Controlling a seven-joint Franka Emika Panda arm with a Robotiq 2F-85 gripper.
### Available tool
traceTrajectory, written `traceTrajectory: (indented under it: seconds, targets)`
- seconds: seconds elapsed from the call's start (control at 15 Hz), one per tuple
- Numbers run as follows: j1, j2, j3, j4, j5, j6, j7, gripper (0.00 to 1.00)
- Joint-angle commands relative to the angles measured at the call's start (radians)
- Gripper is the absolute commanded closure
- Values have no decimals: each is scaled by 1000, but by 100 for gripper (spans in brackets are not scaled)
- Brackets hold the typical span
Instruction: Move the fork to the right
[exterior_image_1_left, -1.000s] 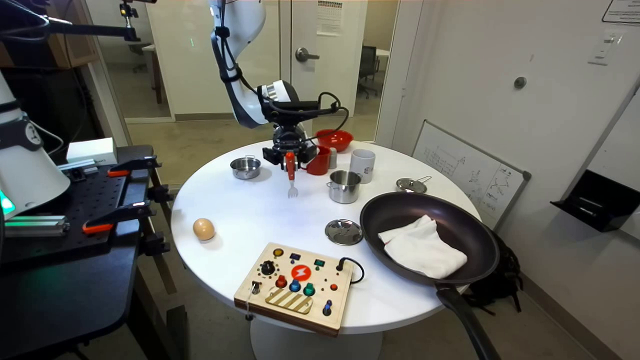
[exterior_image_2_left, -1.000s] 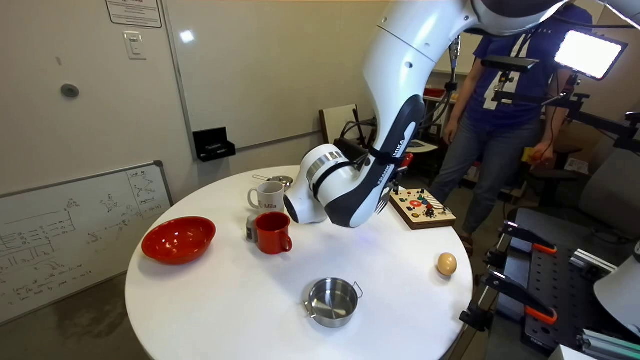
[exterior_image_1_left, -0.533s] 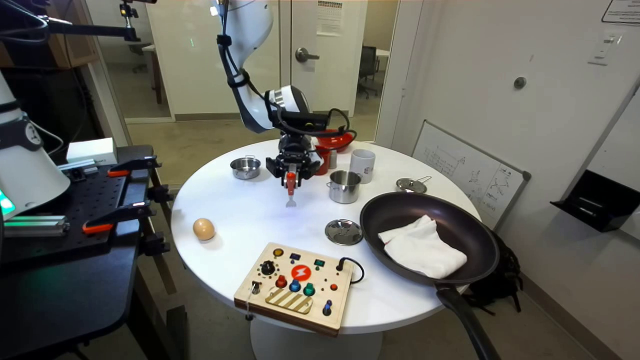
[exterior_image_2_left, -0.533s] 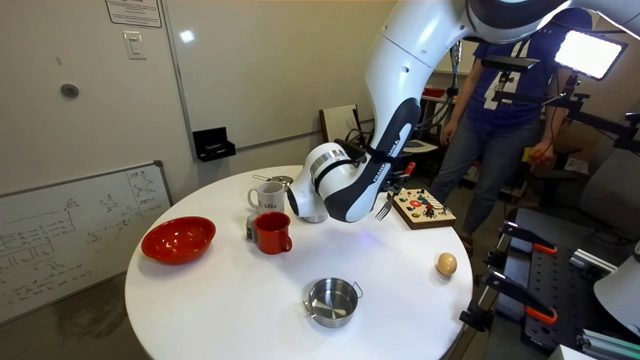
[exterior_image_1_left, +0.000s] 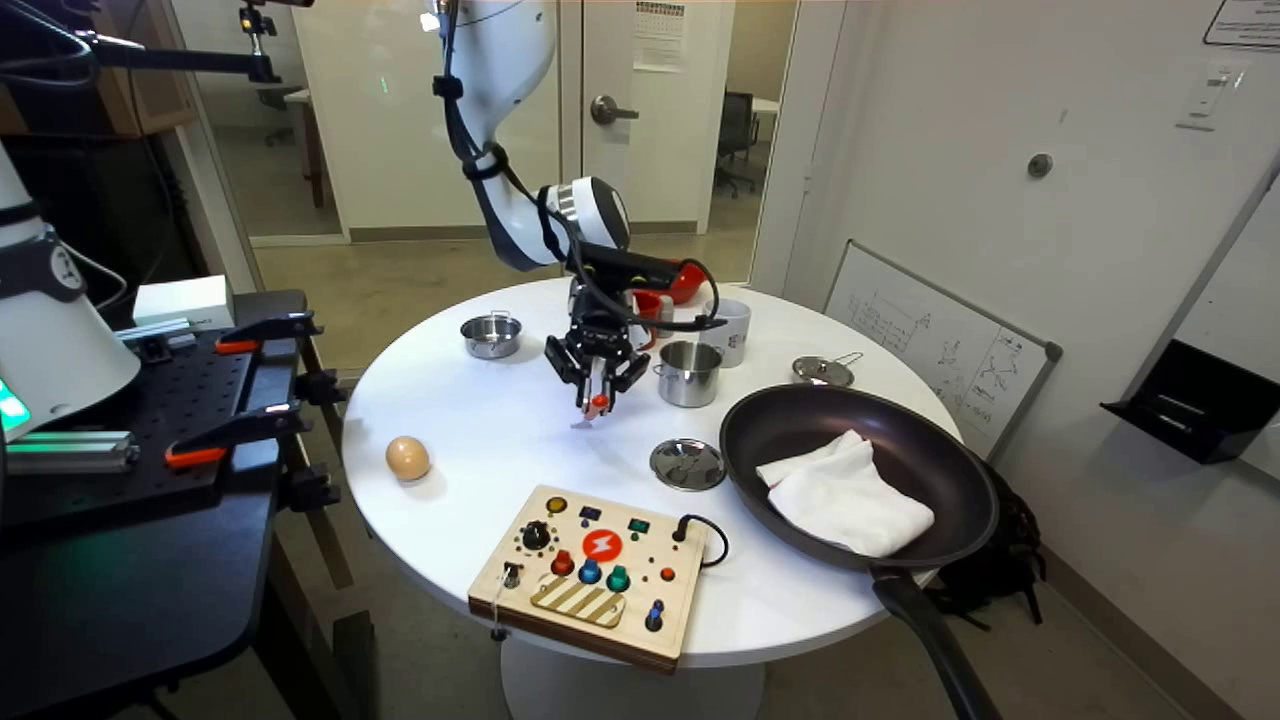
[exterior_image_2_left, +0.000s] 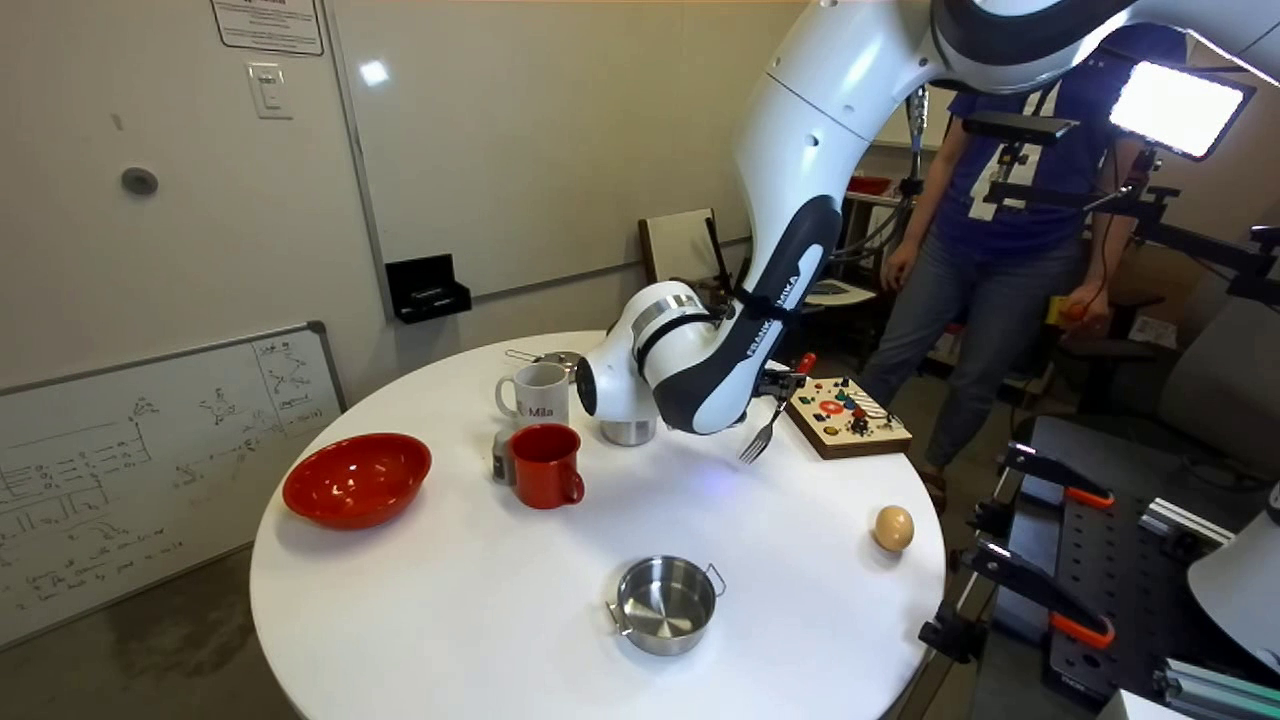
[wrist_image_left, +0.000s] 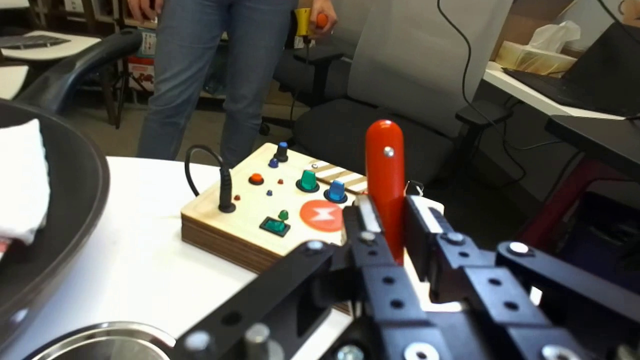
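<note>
My gripper (wrist_image_left: 392, 215) is shut on the fork's red handle (wrist_image_left: 385, 165), which stands up between the fingertips in the wrist view. In an exterior view the gripper (exterior_image_1_left: 597, 392) is low over the middle of the white table, with the red handle end (exterior_image_1_left: 599, 402) facing the camera. The fork's silvery head (exterior_image_2_left: 759, 442) hangs below the gripper (exterior_image_2_left: 785, 384), tilted, with tines low over the table. I cannot tell whether the tines touch it. The red mug (exterior_image_2_left: 546, 466) stands farther back, partly hidden by the arm in an exterior view (exterior_image_1_left: 648, 306).
A steel pot (exterior_image_1_left: 688, 374) stands close beside the gripper, with a lid (exterior_image_1_left: 687, 464) in front. A wooden button box (exterior_image_1_left: 590, 575), a black pan (exterior_image_1_left: 760, 500) with a cloth, an egg (exterior_image_1_left: 408, 458), a small pot (exterior_image_1_left: 492, 335), a white mug (exterior_image_1_left: 735, 330) and a red bowl (exterior_image_2_left: 357, 481) share the table.
The gripper has moved lower and away from the red mug, toward the button box, carrying the fork. The fork has tilted, its handle end now facing the camera in an exterior view.
</note>
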Motion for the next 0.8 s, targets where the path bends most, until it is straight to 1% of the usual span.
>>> traceTrajectory:
  seconds: [0.0,0.07,0.33,0.73]
  targets:
    - [-10,-7,-5,-5,1,41,-80,92]
    - [-17,-20,-6,-30,-27,82,-108,92]
    - [-20,-30,-27,-58,-88,167,-200,93]
    - [-19,-32,-54,-68,-125,227,-272,93]
